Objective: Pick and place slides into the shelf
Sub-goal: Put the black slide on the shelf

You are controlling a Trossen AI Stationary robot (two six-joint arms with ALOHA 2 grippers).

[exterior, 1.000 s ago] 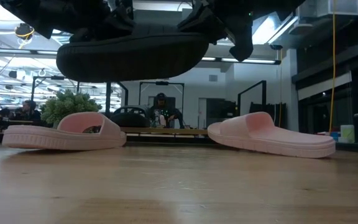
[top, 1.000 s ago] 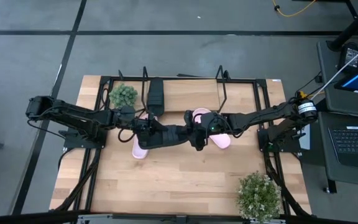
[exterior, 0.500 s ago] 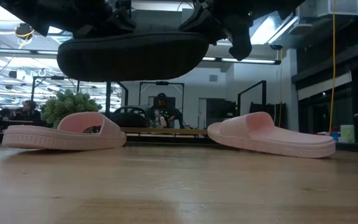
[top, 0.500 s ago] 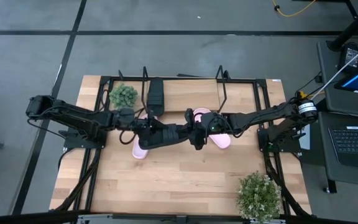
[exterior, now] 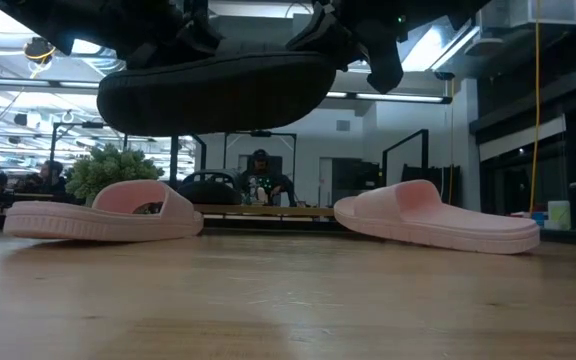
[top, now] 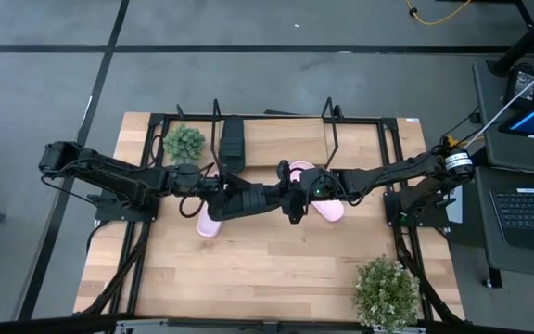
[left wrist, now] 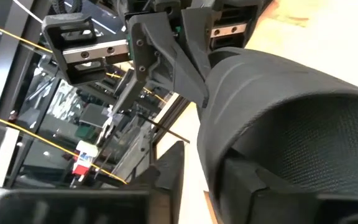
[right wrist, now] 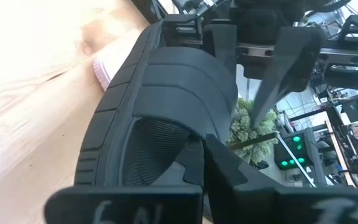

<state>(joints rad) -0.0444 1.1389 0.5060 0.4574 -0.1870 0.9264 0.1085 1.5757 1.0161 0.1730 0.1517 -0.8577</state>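
You've got the bench [top: 248, 278] mostly free and the shelf [top: 276, 125] behind; the left tool [top: 233, 200] is letting go and the right tool [top: 292, 200] pinches one black slide [exterior: 213, 90] held mid-air over the pink slides [exterior: 103, 212], so draw the left away and keep hold with the right

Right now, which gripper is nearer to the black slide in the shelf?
Left. The left gripper sits just in front of the shelved black slide, letting go of one end of the lifted black slide; the right gripper grips its other end, farther aside.
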